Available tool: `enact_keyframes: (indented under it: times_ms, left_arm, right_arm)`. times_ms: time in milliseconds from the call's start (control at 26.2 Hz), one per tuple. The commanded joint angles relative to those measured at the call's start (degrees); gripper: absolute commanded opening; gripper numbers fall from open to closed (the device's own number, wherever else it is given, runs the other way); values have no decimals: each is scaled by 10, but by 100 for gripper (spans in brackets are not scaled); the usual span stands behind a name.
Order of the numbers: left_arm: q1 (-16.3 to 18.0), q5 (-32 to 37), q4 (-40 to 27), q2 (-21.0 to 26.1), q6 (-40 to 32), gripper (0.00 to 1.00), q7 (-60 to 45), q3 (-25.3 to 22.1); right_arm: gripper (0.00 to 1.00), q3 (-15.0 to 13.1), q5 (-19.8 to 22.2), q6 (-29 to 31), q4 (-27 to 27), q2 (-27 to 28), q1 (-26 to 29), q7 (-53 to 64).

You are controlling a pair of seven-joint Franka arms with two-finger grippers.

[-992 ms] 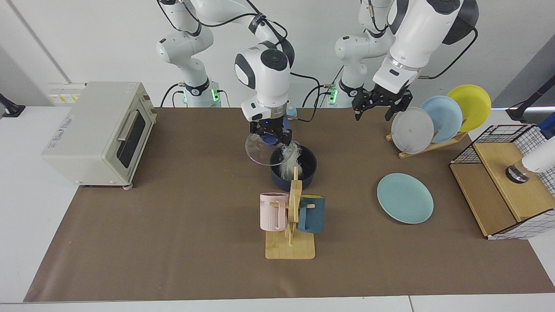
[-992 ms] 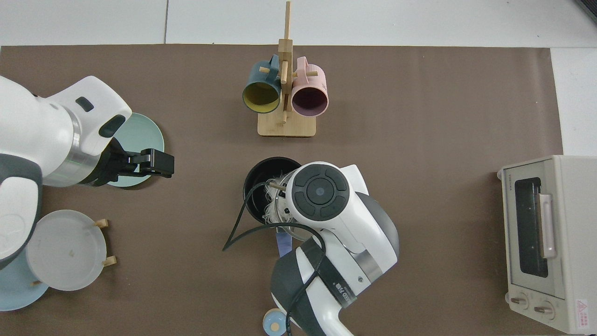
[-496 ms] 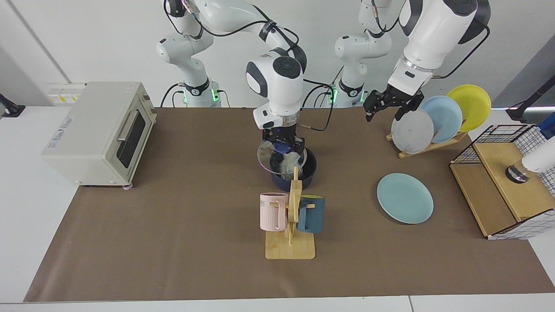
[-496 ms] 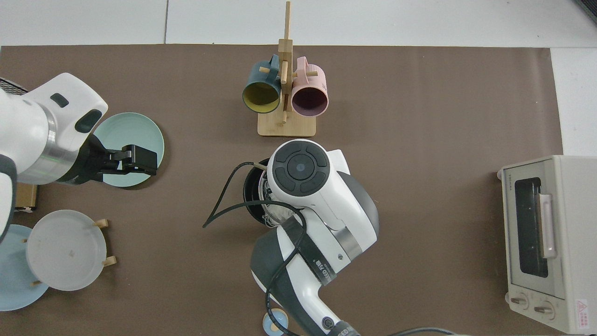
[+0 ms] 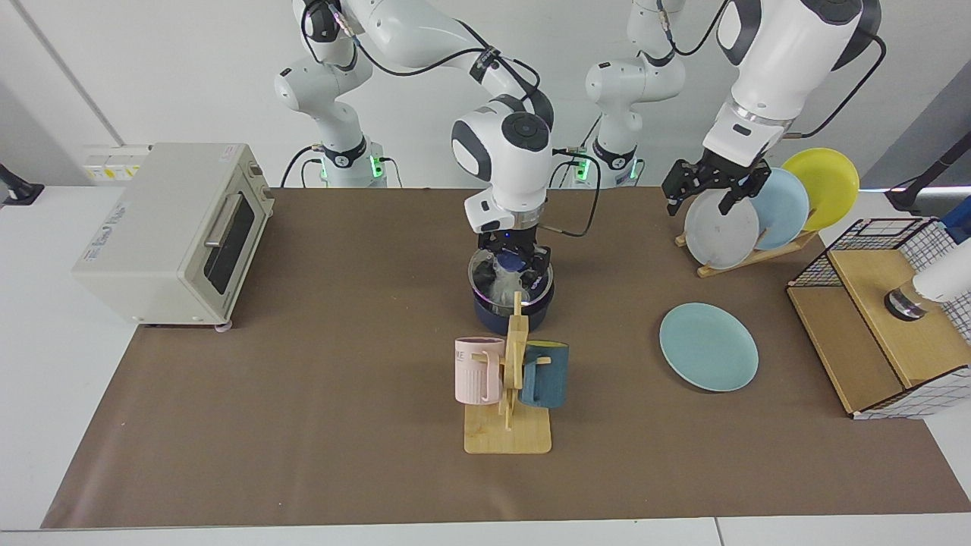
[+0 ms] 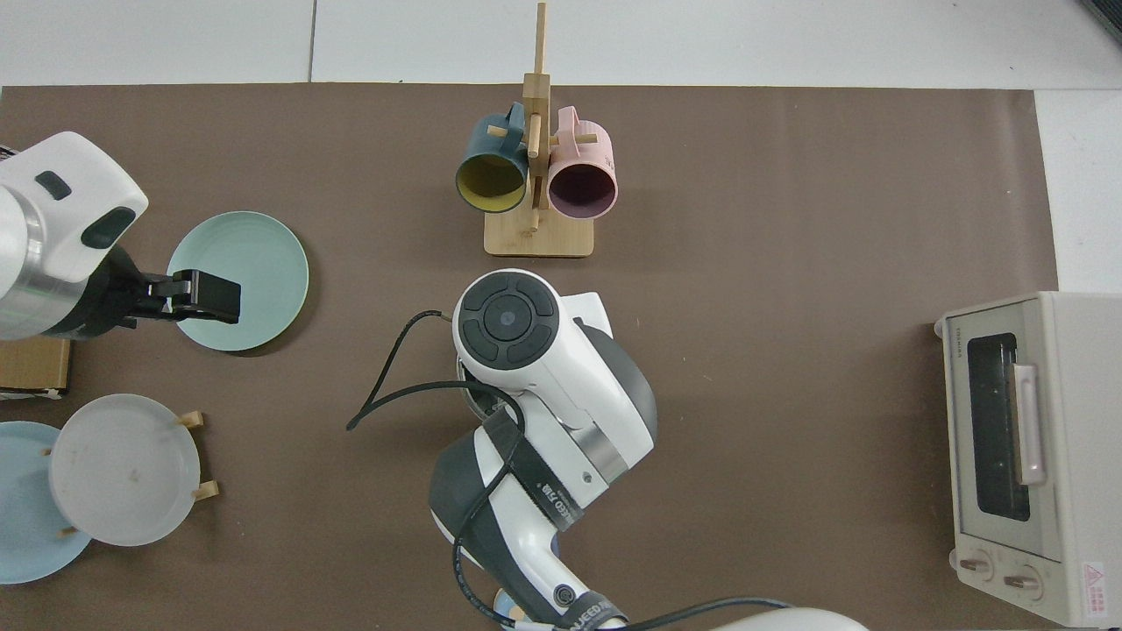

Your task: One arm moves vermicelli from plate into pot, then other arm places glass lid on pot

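In the facing view my right gripper (image 5: 514,264) is shut on the blue knob of the glass lid (image 5: 487,282). The lid lies level at the rim of the navy pot (image 5: 491,317). The white vermicelli (image 5: 498,288) shows through the glass inside the pot. From above, the right arm's wrist hides the pot and lid. The teal plate (image 5: 709,346) lies bare on the mat. My left gripper (image 5: 705,196) hangs open and holds nothing, high beside the plate rack. In the top view the left gripper (image 6: 206,296) shows over the teal plate's (image 6: 259,258) edge.
A wooden mug rack (image 5: 508,394) with a pink and a dark teal mug stands just in front of the pot. A toaster oven (image 5: 171,231) sits at one end. The plate rack (image 5: 758,208) and a wire basket (image 5: 887,318) stand at the other end.
The right gripper swung the tilted lid over the pot and lowered it level onto the rim. The left arm moved level toward the plate rack.
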State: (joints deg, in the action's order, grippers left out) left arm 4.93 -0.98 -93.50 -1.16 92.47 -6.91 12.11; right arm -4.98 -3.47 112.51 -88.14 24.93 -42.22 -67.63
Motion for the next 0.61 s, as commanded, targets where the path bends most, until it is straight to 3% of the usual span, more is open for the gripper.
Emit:
enact_keyframes:
  times_ms: [0,191,572]
  left_arm:
    - [-3,18,-16,-15,11,100,-18,-2]
    - [-4,17,-16,-14,16,100,-104,-2]
    - [-4,7,-17,-14,22,100,-101,-2]
  right_arm:
    - [24,-2,-13,-6,21,9,2,-11]
    - [24,-2,-12,-3,21,13,-3,-12]
    - [24,-3,-15,29,17,20,2,-14]
